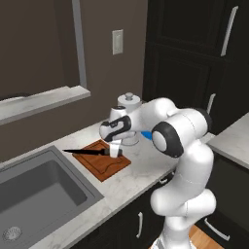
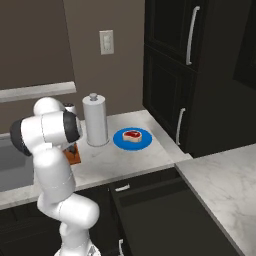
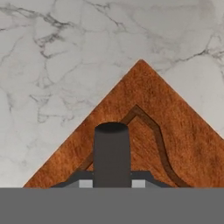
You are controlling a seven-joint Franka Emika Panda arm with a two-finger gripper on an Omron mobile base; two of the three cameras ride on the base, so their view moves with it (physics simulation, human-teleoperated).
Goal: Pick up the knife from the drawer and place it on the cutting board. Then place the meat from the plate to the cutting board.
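- Knife (image 3: 111,153) handle fills the near foreground of the hand view, clamped between the gripper (image 1: 115,150) fingers, blade pointing out level toward the sink (image 1: 39,194).
- Below it lies the cutting board (image 1: 104,163), a corner and its groove showing on the marble counter (image 2: 125,160).
- Step in hand, as I judge: setting the knife down on the board; next calls for lowering, then letting go.
- Meat (image 2: 132,135) waits on the blue plate (image 2: 120,142), beside the paper towel roll (image 2: 95,120).

No readable text or labels.
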